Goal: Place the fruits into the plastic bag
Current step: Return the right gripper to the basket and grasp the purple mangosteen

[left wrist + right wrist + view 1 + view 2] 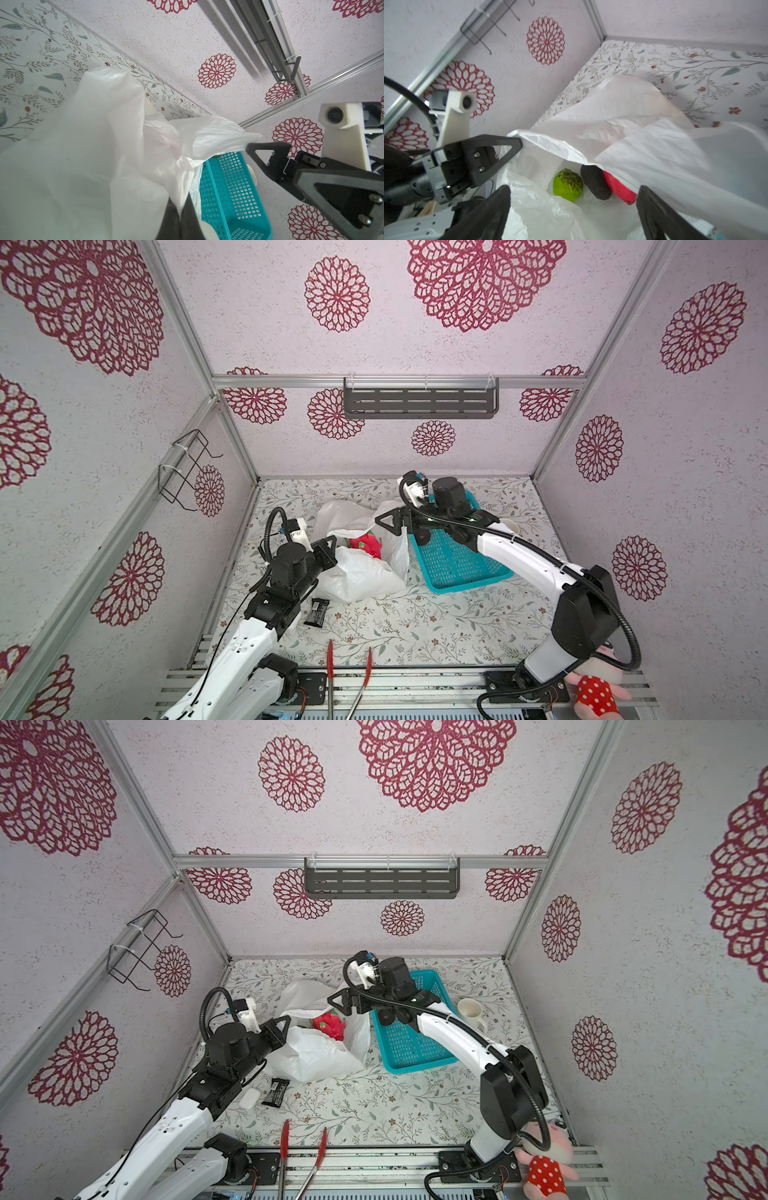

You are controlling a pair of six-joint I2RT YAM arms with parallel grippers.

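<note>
Left gripper (pixel 329 546) pinches the left rim of the plastic bag (pixel 361 576), which sits mid-table, left of the teal basket (pixel 461 568). Right gripper (pixel 390 523) hangs above the bag's mouth, jaws wide and holding nothing. Inside lie a red-pink spiky fruit (pixel 368 546), a green fruit (pixel 568 185) and a dark brown fruit (pixel 596 182).

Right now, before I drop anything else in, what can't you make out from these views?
- Bag contents: in the right wrist view, folds of the plastic bag cover part of the red fruit and anything deeper.
- Teal basket: in both top views the right arm hides its far end, so fruit there cannot be ruled out.
- Left wrist view: blurred bag film blocks the inside.
</note>
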